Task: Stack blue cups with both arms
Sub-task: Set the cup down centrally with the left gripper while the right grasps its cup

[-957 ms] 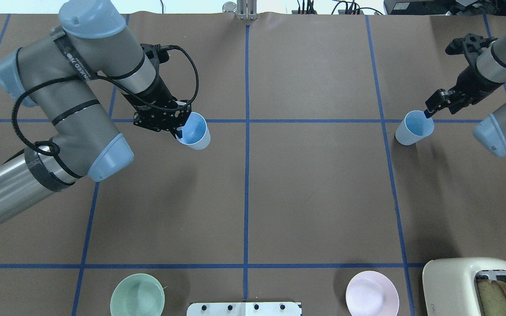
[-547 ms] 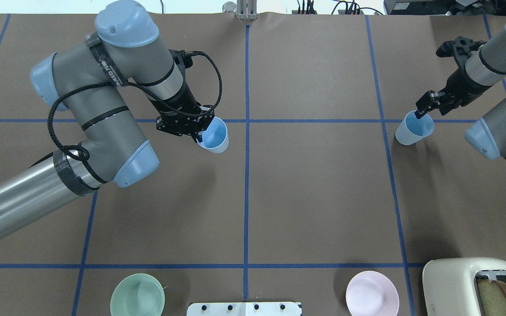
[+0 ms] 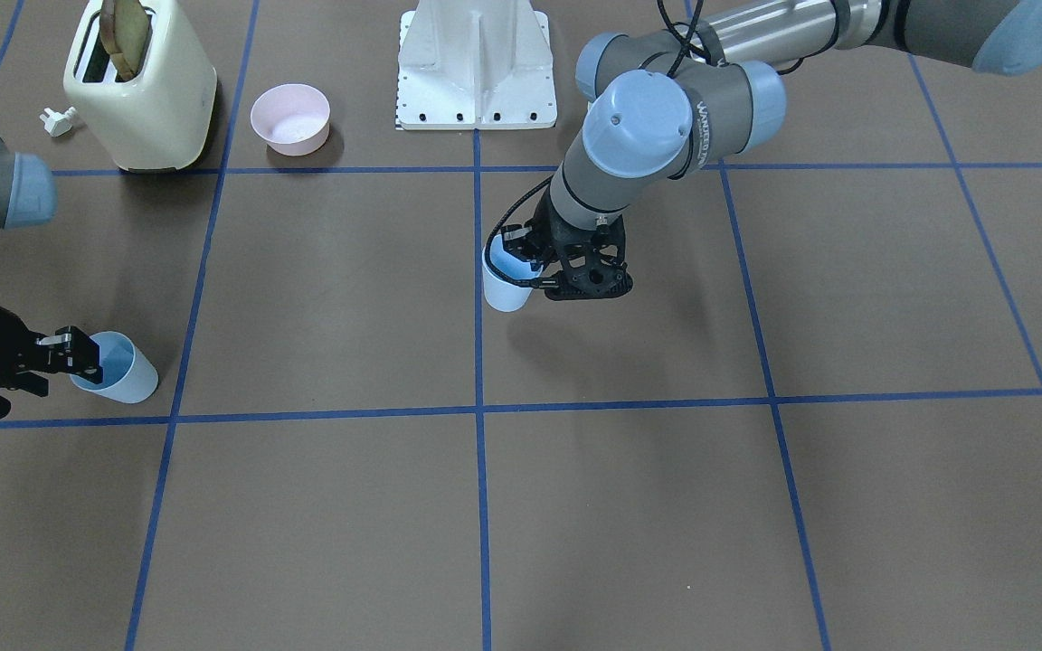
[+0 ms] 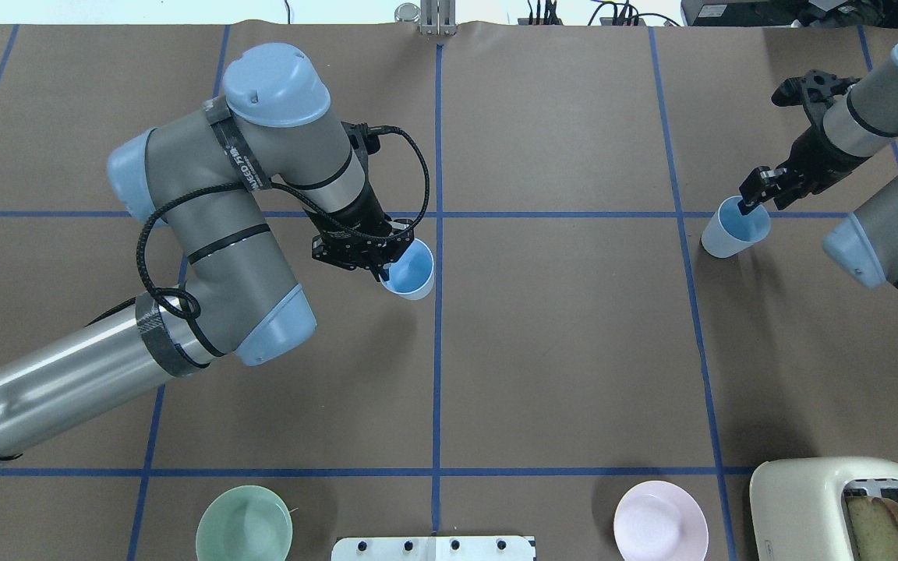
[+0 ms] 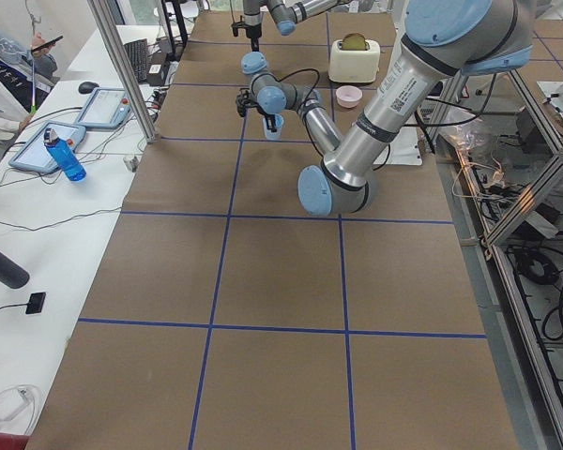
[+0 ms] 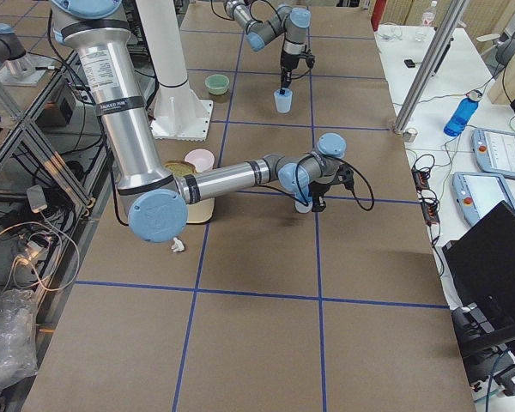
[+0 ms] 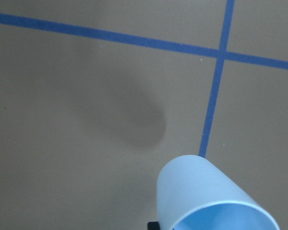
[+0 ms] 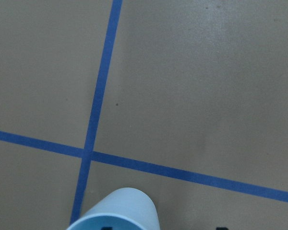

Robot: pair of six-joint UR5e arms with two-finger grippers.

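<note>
Blue cup (image 4: pixel 411 274) rim-clamped in left claw (image 4: pixel 385 269); wrist view alone shows shadow (image 7: pixel 134 124), cup off bench (image 4: pixel 558 351). Right claw (image 4: pixel 747 204) spread astride other cup (image 4: pixel 726 238). Carried nearer centre line (image 4: pixel 438 351) than earlier.

Cup A (image 4: pixel 410 273): light-blue tapered tumbler, plain, no handle. Left end effector (image 4: pixel 385 267) clamps its rim wall, one finger inside, one outside. Cup is clear of the tabletop (image 4: pixel 574 351) with its shadow offset from it. It is slightly tilted, mouth up, just on the robot's-left side of the centre tape line (image 4: pixel 437 374).

Cup B (image 4: pixel 733 227): same type, standing mouth up on the tabletop, well out on the robot's-right side of that line. Right end effector (image 4: pixel 751 204) straddles its rim, fingertips wide apart.

Left arm (image 4: pixel 207 257): grey/silver, blue joint caps, elbow bent, wrist close to the line. Right arm (image 4: pixel 885 156): same build, far from the line.
</note>
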